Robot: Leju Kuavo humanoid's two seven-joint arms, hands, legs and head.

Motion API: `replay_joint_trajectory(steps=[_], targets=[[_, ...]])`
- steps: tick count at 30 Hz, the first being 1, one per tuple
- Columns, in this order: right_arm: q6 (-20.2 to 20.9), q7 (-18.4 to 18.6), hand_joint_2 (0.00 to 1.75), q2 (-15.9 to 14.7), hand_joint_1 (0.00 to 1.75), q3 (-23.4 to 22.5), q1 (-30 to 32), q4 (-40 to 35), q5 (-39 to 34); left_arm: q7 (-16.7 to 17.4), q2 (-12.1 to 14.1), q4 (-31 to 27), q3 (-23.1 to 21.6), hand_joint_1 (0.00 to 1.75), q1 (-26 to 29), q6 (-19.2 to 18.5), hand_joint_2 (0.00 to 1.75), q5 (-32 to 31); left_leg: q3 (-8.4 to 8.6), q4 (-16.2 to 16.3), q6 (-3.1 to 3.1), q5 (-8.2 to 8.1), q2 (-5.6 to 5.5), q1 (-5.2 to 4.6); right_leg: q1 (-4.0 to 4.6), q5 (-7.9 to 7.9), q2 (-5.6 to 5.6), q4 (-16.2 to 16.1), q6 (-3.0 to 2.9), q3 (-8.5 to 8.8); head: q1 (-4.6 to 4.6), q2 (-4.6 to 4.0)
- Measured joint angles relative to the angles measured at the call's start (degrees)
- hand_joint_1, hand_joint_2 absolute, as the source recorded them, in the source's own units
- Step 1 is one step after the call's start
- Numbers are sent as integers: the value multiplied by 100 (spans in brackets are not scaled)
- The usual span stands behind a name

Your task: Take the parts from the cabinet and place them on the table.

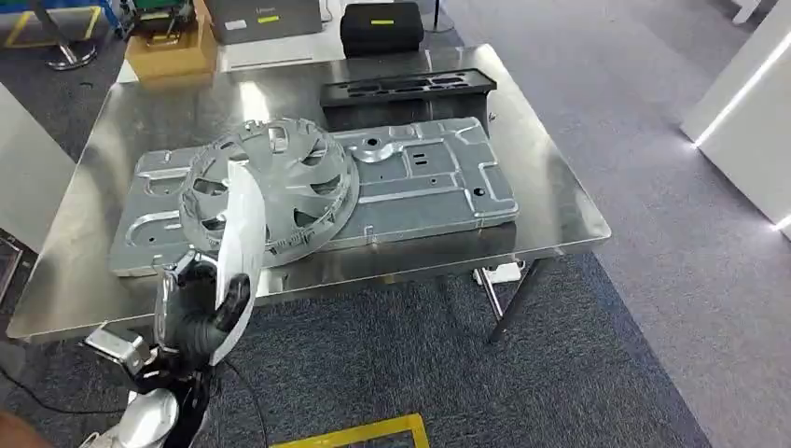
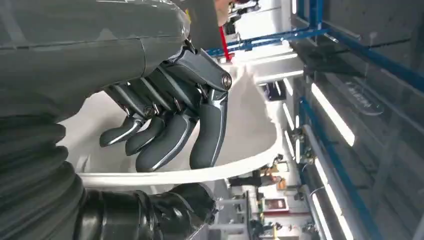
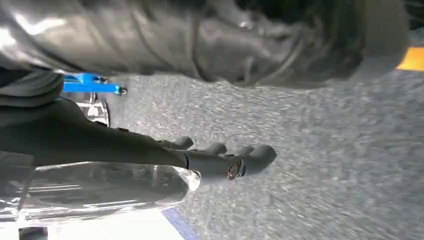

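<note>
A white curved shell-like part (image 1: 241, 233) stands on edge in my left hand (image 1: 201, 313), just in front of the steel table's (image 1: 550, 187) near edge. In the left wrist view my dark fingers (image 2: 170, 130) curl over the white part's (image 2: 250, 125) inner face and the thumb presses from beneath its rim. A silver hubcap (image 1: 280, 187) lies on a large stamped metal panel (image 1: 420, 177) on the table. My right hand (image 3: 220, 160) hangs over grey carpet with its fingers stretched out and nothing in them.
A black moulded tray (image 1: 408, 89) lies at the table's far side. Beyond it stand a cardboard box (image 1: 173, 47) and a black case (image 1: 381, 28). White panels (image 1: 746, 112) rise at the right. Yellow floor tape (image 1: 364, 434) runs near my feet.
</note>
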Motion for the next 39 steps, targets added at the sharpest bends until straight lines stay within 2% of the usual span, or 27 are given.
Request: replay_joint_trajectory(steps=[2,3,4,6,7,8,9,10,12,14,15,17,18,19,21,23,24,28,29,30,32,33,34,35,37,38,39], targets=[[-15,-72,0,9,0,0,19,2,-46,13,9,0,33,175,6,44,175,-57,53,0,13,-81,-7,-15,0,-347,0,703,27,-565,-2,0],[-24,-103,0,13,0,0,41,2,-64,31,15,0,72,175,7,79,175,-68,101,0,16,-130,-21,-18,0,-410,0,831,23,-748,-2,0],[-35,-122,0,13,0,0,71,2,-72,42,26,0,118,175,2,107,175,-94,163,0,11,-179,-33,-18,0,-336,0,734,17,-809,-2,0],[-52,-133,0,13,0,0,131,2,-72,68,57,0,242,175,-12,120,175,-110,347,0,-22,-312,-62,-18,4,218,0,6,-21,-672,0,0],[-59,-133,0,11,0,0,156,2,-74,70,68,-2,280,175,-23,120,175,-110,416,-2,-47,-387,-58,-18,16,661,-1,-462,-54,-573,0,0],[-63,-133,0,9,0,0,189,2,-74,74,83,0,313,175,-43,120,175,-112,473,11,-68,-439,-46,-22,57,852,1,-575,-98,-607,-2,0],[-77,-133,0,11,0,0,174,2,-79,90,94,0,359,175,-60,138,175,-125,456,-9,-113,-469,-62,-28,85,741,1,-671,-118,-583,-4,0],[-79,-133,0,11,0,0,151,0,-81,107,109,-7,402,175,-81,169,175,-147,457,-53,-151,-497,-55,-20,85,814,-9,-669,-145,-540,-6,0],[-76,-122,0,11,0,0,173,2,-88,129,161,-7,537,175,-157,232,175,-208,545,24,-215,-410,-55,-17,89,767,12,-760,-214,-422,-7,0],[-76,-116,0,17,0,0,177,2,-92,190,236,-7,713,175,-252,260,175,-252,328,505,-272,-344,-23,7,56,719,5,-886,-288,-216,-7,0],[-79,-116,0,15,0,0,172,0,-96,238,276,9,794,175,-318,262,175,-263,81,870,-300,-390,-17,17,50,686,6,-907,-307,-163,-9,0],[-81,-116,0,15,0,0,166,0,-107,302,356,68,971,175,-405,256,175,-298,-452,1515,-355,-783,-15,58,50,592,16,-921,-310,-57,-7,0],[-79,-116,0,15,0,2,165,0,-114,330,415,131,1087,175,-439,234,175,-304,-655,1652,-373,-966,-14,78,50,527,27,-921,-304,16,-11,0],[-79,-116,0,15,0,2,164,0,-122,347,443,183,1167,175,-470,219,175,-308,-746,1585,-393,-977,-12,98,49,467,33,-920,-297,97,-7,0],[-79,-116,0,15,0,2,171,0,-125,367,494,230,1281,175,-521,206,175,-306,-693,1027,-416,-614,-6,125,43,333,35,-920,-267,279,-7,0],[-79,-114,0,15,0,2,192,2,-140,448,527,332,1382,175,-596,175,175,-236,-570,140,-415,441,22,154,39,186,30,-927,-216,386,-4,0],[-79,-114,0,18,0,0,162,2,-149,525,553,416,1447,175,-639,175,175,-203,-608,107,-373,332,34,81,40,135,42,-875,-179,462,7,0],[-90,-114,0,17,0,2,129,2,-166,743,789,827,1845,175,-1013,223,175,-232,-520,72,-207,358,-17,69,-1,-9,35,-937,-22,483,-2,0],[-92,-98,0,17,0,2,136,2,-166,812,864,1024,1996,175,-1151,314,175,-358,-475,46,-171,337,-17,67,-7,-66,18,-769,-21,438,5,0],[-92,-94,0,17,0,2,139,2,-166,864,932,1179,2097,175,-1288,414,175,-508,-450,42,-126,306,-8,64,-8,-195,12,-441,-16,238,0,0],[-83,-57,0,17,0,2,145,2,-153,957,1136,1686,2308,175,-1578,618,175,-952,-396,42,-91,234,-1,45,1,-493,13,542,-8,-413,4,0],[-76,-37,0,20,0,4,149,4,-144,1012,1244,1931,2380,0,-1705,753,175,-1250,-356,43,-86,192,-2,28,1,-508,13,891,-11,-702,2,0],[-72,-17,0,22,0,7,156,7,-140,1076,1339,2161,2433,0,-1822,967,175,-1653,-302,43,-82,151,-4,12,6,-369,13,960,-28,-857,2,0],[-65,11,0,22,0,13,161,7,-138,1157,1458,2401,2444,0,-1945,1181,175,-2094,-234,44,-81,104,-9,0,19,-110,13,787,-60,-888,2,0],[-55,24,0,11,0,22,162,7,-138,1369,1681,2788,2448,0,-2177,1485,175,-2960,-79,47,-86,1,-17,-4,97,633,14,-103,-163,-675,2,0],[-41,26,0,-4,0,24,162,4,-138,1522,1791,2989,2446,0,-2286,1633,175,-3427,-21,45,-92,-50,-15,-2,157,902,14,-567,-231,-567,7,0],[-41,42,0,-20,0,26,163,4,-142,1645,1886,3212,2431,0,-2396,1718,175,-3800,1,45,-131,-83,-20,-29,176,832,10,-578,-265,-501,4,0]])
